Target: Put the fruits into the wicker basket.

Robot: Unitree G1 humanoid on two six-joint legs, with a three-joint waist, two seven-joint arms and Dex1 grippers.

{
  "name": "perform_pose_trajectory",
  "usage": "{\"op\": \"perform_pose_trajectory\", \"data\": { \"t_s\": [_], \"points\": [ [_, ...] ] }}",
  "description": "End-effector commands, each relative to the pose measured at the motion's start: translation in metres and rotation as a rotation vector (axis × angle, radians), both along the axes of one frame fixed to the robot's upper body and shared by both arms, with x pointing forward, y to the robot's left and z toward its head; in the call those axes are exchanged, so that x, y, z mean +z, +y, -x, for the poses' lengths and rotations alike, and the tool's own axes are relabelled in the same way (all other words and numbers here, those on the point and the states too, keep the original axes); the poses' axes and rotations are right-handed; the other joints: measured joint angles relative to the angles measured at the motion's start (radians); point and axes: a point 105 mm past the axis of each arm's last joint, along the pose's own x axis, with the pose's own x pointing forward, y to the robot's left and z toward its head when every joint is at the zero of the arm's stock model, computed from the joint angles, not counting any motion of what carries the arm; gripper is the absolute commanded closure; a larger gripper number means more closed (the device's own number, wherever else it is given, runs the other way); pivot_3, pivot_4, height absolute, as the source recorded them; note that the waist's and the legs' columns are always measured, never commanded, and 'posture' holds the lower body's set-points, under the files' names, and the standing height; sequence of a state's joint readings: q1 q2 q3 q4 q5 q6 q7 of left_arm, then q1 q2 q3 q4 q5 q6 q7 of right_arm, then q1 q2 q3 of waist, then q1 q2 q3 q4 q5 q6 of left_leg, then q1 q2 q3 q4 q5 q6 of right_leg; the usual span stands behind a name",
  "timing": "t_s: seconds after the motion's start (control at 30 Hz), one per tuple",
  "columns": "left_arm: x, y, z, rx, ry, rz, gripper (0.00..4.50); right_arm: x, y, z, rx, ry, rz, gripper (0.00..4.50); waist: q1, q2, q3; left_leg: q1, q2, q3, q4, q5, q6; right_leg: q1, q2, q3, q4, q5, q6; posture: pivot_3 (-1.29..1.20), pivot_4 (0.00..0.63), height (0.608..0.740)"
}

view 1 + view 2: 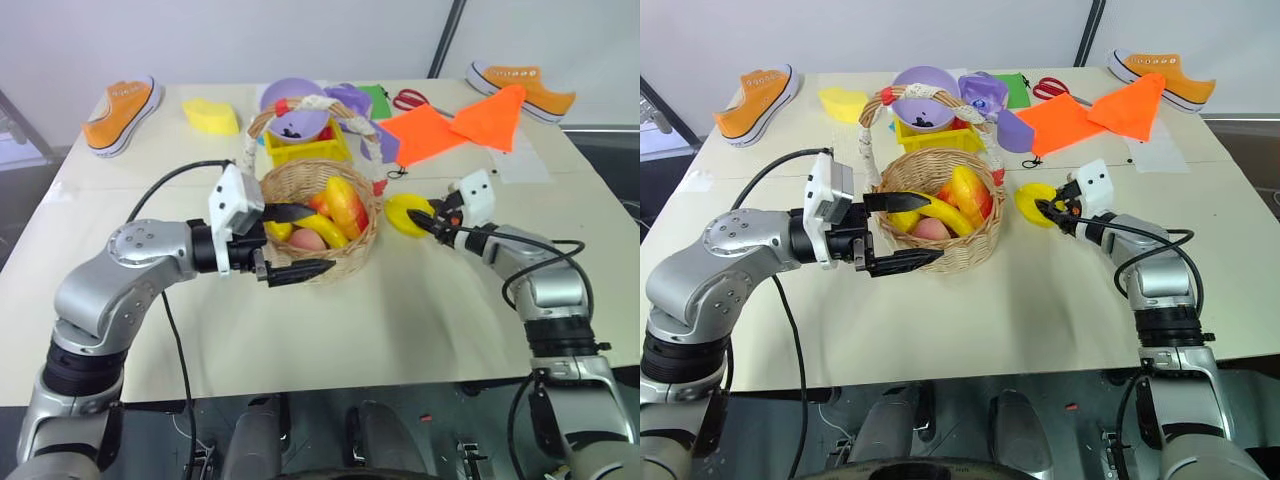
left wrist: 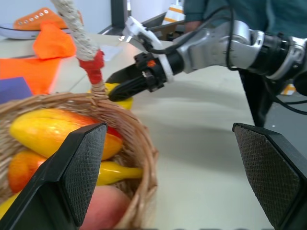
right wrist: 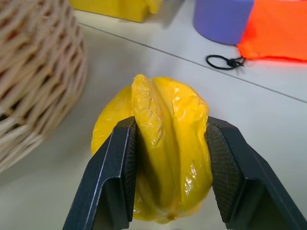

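Wicker basket (image 1: 320, 225) is sitting mid-desk, already holding several fruits: the red-and-yellow mango (image 1: 346, 203), the banana (image 1: 318, 228), a peach-coloured fruit (image 1: 307, 241) and more yellow pieces beneath, partly hidden. Most of the job is looking done.

One fruit is left outside: the lumpy yellow fruit (image 3: 160, 158), lying on the desk (image 1: 420, 310) just beside the basket, on the robot's right of it. The right end effector (image 3: 168, 172) is pinching it now, both pads pressing against its ridged flanks, fruit seemingly resting on the desk surface. Grip appears centred across the middle of the body.

The left end effector (image 1: 288, 243) is hovering at the near rim of the basket, fingers spread wide, holding nothing, one finger above the rim and one outside the wall.

Remaining, as I judge it: lift the lumpy fruit, carry it over the rim past the corded handle (image 1: 345, 115), and drop it in. No other loose fruit is showing on the desk; behind the basket are a yellow bin (image 1: 305, 145) and a purple bowl (image 1: 295, 105).
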State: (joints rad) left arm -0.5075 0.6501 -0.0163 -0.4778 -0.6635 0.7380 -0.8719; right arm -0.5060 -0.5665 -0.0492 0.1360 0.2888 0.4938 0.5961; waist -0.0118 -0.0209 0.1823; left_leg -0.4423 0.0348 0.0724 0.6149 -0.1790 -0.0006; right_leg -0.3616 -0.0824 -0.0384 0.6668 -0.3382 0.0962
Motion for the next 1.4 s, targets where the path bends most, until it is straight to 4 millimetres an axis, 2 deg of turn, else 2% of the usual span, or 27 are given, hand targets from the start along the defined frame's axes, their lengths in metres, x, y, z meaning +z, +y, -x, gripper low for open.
{"op": "perform_pose_trajectory", "data": {
  "t_s": [0.03, 0.1, 0.17, 0.27, 0.37, 0.43, 0.57, 0.63, 0.77, 0.83, 0.87, 0.97, 1.03, 1.1, 1.23, 1.33, 1.4],
  "points": [
    [0.009, -0.001, -0.002, 0.009, -0.063, 0.007, 0.00, 0.034, -0.006, 0.016, 0.029, -0.115, 0.028, 2.93, 0.002, 0.000, 0.000, 0.000, 0.000, 0.000, 0.000, 0.000, 0.000, 0.000, 0.000, 0.000, 0.000, 0.000, 0.000, 0.00, 0.150, 0.729],
    [0.011, -0.001, -0.005, 0.026, -0.072, 0.016, 0.00, 0.042, -0.008, 0.032, 0.061, -0.139, 0.070, 2.93, 0.008, 0.001, 0.000, -0.001, 0.000, 0.000, 0.000, 0.000, 0.000, 0.000, 0.000, 0.000, 0.000, 0.000, 0.000, 0.00, 0.150, 0.729],
    [0.011, 0.004, -0.008, 0.048, -0.082, 0.017, 0.00, 0.053, -0.009, 0.057, 0.128, -0.159, 0.105, 2.93, 0.009, 0.001, 0.000, 0.000, 0.000, 0.000, 0.000, 0.000, 0.000, 0.000, -0.001, 0.000, 0.000, 0.000, 0.000, 0.00, 0.150, 0.729],
    [0.012, 0.012, -0.012, 0.085, -0.089, 0.025, 0.00, 0.066, -0.001, 0.092, 0.249, -0.170, 0.140, 2.93, 0.012, 0.001, 0.000, 0.000, 0.000, 0.000, 0.000, 0.000, 0.001, 0.000, -0.001, 0.000, -0.001, 0.000, 0.000, 0.00, 0.150, 0.729],
    [0.005, 0.032, -0.017, 0.142, -0.067, 0.017, 0.00, 0.082, 0.029, 0.123, 0.417, -0.187, 0.117, 2.93, -0.004, 0.002, 0.000, 0.001, 0.002, 0.000, 0.000, 0.000, 0.000, 0.001, -0.001, 0.001, 0.000, 0.000, 0.000, 0.00, 0.150, 0.729],
    [0.003, 0.045, -0.019, 0.171, -0.067, 0.018, 0.00, 0.091, 0.054, 0.131, 0.494, -0.214, 0.093, 2.93, -0.013, 0.002, 0.000, 0.003, 0.004, 0.002, -0.001, -0.001, 0.000, 0.001, 0.000, 0.003, 0.000, 0.000, -0.001, 0.00, 0.150, 0.729],
    [0.004, 0.065, -0.027, 0.249, -0.072, 0.031, 0.00, 0.103, 0.097, 0.120, 0.535, -0.281, 0.042, 2.93, -0.008, 0.002, 0.000, 0.003, 0.007, 0.003, 0.000, 0.000, 0.000, 0.000, 0.003, 0.003, 0.000, 0.002, -0.003, 0.00, 0.150, 0.729],
    [0.007, 0.073, -0.027, 0.268, -0.082, 0.036, 0.00, 0.108, 0.115, 0.103, 0.502, -0.304, 0.022, 2.93, -0.005, 0.001, 0.000, 0.002, 0.007, 0.003, 0.000, 0.000, 0.000, -0.002, 0.002, 0.004, 0.000, 0.002, -0.003, 0.00, 0.150, 0.729],
    [0.006, 0.079, -0.024, 0.283, -0.085, 0.023, 0.00, 0.108, 0.135, 0.066, 0.392, -0.295, -0.002, 2.93, 0.001, 0.000, 0.000, -0.003, 0.006, 0.004, 0.000, 0.000, -0.001, -0.007, 0.001, 0.004, 0.000, 0.002, -0.003, 0.00, 0.150, 0.729],
    [0.005, 0.080, -0.024, 0.295, -0.088, 0.013, 0.00, 0.105, 0.142, 0.057, 0.380, -0.283, -0.002, 2.93, 0.002, 0.000, 0.000, -0.005, 0.006, 0.005, 0.000, 0.000, 0.000, -0.008, 0.001, 0.004, 0.000, 0.002, -0.003, 0.00, 0.150, 0.729],
    [0.004, 0.080, -0.023, 0.298, -0.090, 0.008, 0.00, 0.103, 0.146, 0.055, 0.384, -0.278, -0.002, 2.46, 0.002, 0.000, 0.000, -0.005, 0.006, 0.006, 0.000, 0.000, 0.000, -0.008, 0.001, 0.004, 0.000, 0.002, -0.003, 0.00, 0.150, 0.729],
    [0.001, 0.079, -0.021, 0.299, -0.093, 0.004, 0.00, 0.102, 0.149, 0.054, 0.394, -0.295, 0.007, 1.09, -0.001, 0.000, 0.000, -0.005, 0.006, 0.006, 0.000, 0.000, 0.000, -0.009, 0.001, 0.004, 0.000, 0.002, -0.003, 0.00, 0.150, 0.729],
    [0.001, 0.078, -0.020, 0.302, -0.094, 0.004, 0.00, 0.108, 0.147, 0.061, 0.416, -0.342, 0.016, 0.09, -0.001, 0.000, 0.000, -0.005, 0.006, 0.006, 0.000, 0.000, 0.000, -0.010, 0.001, 0.004, 0.001, 0.002, -0.003, 0.00, 0.150, 0.729],
    [0.001, 0.078, -0.020, 0.304, -0.094, 0.004, 0.00, 0.111, 0.140, 0.075, 0.469, -0.366, 0.016, 0.03, -0.001, 0.000, 0.000, -0.005, 0.006, 0.006, 0.000, 0.000, 0.000, -0.010, 0.002, 0.004, 0.001, 0.002, -0.003, 0.00, 0.150, 0.729],
    [-0.001, 0.074, -0.017, 0.287, -0.090, 0.013, 0.00, 0.112, 0.113, 0.110, 0.572, -0.349, -0.022, 0.03, 0.004, 0.000, 0.000, -0.005, 0.006, 0.006, 0.000, -0.001, 0.000, -0.008, 0.001, 0.004, 0.000, 0.002, -0.002, 0.00, 0.150, 0.729],
    [-0.002, 0.068, -0.016, 0.262, -0.082, 0.026, 0.00, 0.106, 0.089, 0.112, 0.504, -0.301, -0.031, 0.03, -0.001, 0.000, 0.000, -0.002, 0.006, 0.006, 0.000, -0.001, 0.000, -0.006, 0.001, 0.005, 0.000, 0.002, -0.002, 0.00, 0.150, 0.729],
    [-0.002, 0.064, -0.016, 0.248, -0.078, 0.032, 0.00, 0.104, 0.079, 0.106, 0.443, -0.290, -0.023, 0.03, -0.008, 0.000, 0.000, 0.000, 0.007, 0.006, 0.000, -0.001, 0.000, -0.004, 0.001, 0.005, 0.000, 0.002, -0.002, 0.00, 0.150, 0.729]
  ]
}}
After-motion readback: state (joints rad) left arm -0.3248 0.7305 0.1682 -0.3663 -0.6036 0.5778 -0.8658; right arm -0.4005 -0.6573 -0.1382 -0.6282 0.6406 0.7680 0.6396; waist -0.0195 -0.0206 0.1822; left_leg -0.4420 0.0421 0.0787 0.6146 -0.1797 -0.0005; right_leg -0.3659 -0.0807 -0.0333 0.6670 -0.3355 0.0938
